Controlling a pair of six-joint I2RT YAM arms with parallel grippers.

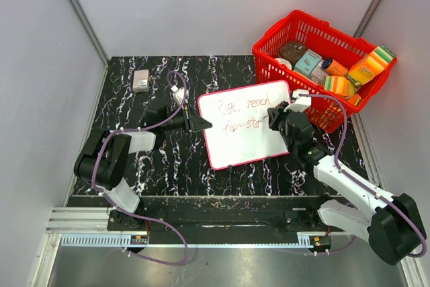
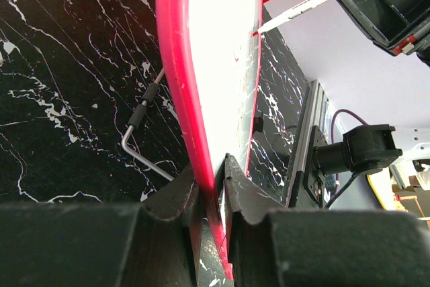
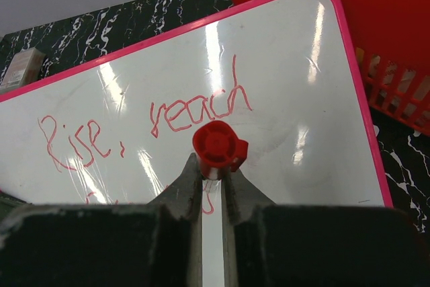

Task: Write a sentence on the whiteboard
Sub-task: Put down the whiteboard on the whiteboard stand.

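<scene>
We see the whiteboard (image 1: 245, 126) propped up on the black marbled desk (image 1: 168, 159), between the two arms. The sentence (image 1: 257, 104) runs across it in thin red cursive. Its upper row reads "Rise, reach"; the lower row begins with "for", and the word after that we cannot make out. The left claw (image 1: 198, 124) is clenched on the whiteboard's left edge, and in its wrist view the pink-red rim sits pinched between the two fingers (image 2: 238, 186). The right claw (image 1: 272, 115) is over the whiteboard's right half, grasping a marker (image 3: 218, 146) whose red end faces the wrist camera. From the left wrist, the marker's white shaft slants down and its tip meets the writing surface. A red basket (image 1: 269, 65) stands just beside the whiteboard's far right corner, filled with packets whose labels are too small for us to read. A small pale block (image 1: 140, 80) lies well apart from the whiteboard, off its far left corner; no print on it is legible.
</scene>
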